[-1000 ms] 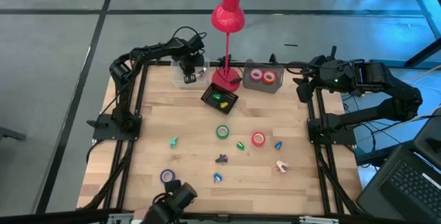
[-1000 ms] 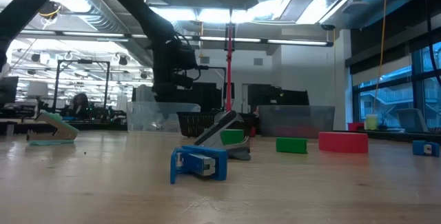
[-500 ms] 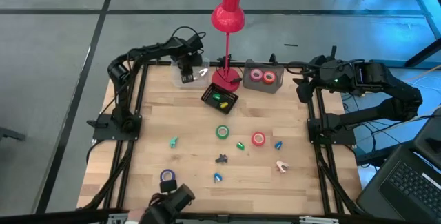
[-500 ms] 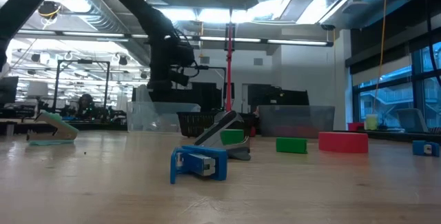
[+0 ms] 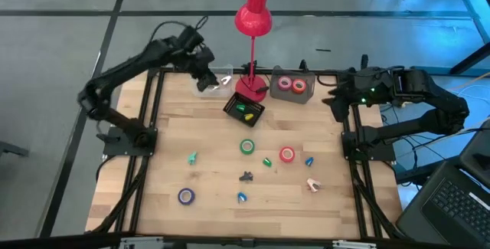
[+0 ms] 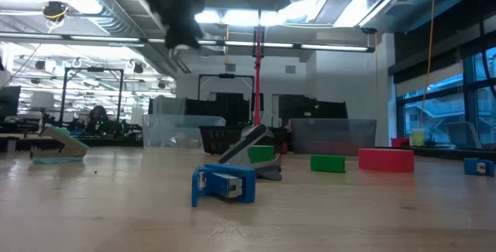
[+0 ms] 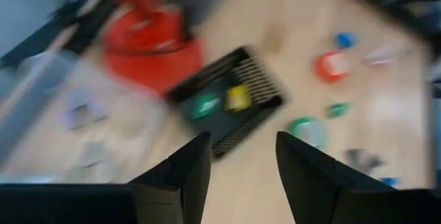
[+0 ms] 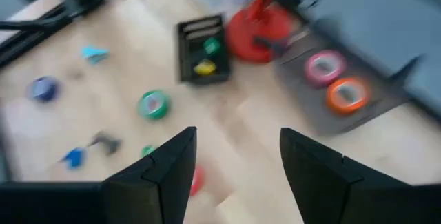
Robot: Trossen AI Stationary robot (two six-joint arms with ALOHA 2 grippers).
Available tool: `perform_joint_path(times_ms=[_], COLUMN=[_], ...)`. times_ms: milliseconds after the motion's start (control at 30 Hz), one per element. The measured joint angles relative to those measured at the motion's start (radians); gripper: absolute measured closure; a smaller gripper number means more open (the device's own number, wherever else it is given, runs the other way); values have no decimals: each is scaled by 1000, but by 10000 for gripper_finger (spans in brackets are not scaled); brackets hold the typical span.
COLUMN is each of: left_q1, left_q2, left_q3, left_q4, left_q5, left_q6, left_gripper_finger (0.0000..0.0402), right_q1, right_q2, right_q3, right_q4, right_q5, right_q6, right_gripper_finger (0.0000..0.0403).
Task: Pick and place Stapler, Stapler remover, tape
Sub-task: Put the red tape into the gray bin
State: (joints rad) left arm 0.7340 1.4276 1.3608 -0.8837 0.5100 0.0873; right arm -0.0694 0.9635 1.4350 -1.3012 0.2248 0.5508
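Left hand (image 5: 205,71) hangs over the clear bin (image 5: 218,80) at the counter's (image 5: 168,165) far edge, fingers apart and holding nothing. Below it lie the green tape (image 5: 247,147) and red tape (image 5: 287,155), then the purple tape. Right hand (image 5: 334,96), also apart and empty, waits beside the grey tray (image 5: 291,86) holding two more rolls.
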Motion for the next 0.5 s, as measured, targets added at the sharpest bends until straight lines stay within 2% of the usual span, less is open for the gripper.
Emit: perform_joint_path(times_ms=[133,267,400,500], left_q1=[-153,-331,-450,-488], left_q2=[-137,-237,-286,-286], left_q3=[-134,-294,-406,-428], left_q4=[124,352,594,670], left_q5=[-8,-15,-21,-26], left_q6=[-116,-282,-397,-424], left_gripper_finger=[244,246,246,245], right_q1=[27,90,141,153], right_q2=[13,33,59,86], right_q3=[-51,-179,-331,-435], right_q4=[20,105,210,285], right_q5=[-123,-219,-251,-248], right_q6=[91,165,209,233], right_gripper_finger=[193,193,193,193])
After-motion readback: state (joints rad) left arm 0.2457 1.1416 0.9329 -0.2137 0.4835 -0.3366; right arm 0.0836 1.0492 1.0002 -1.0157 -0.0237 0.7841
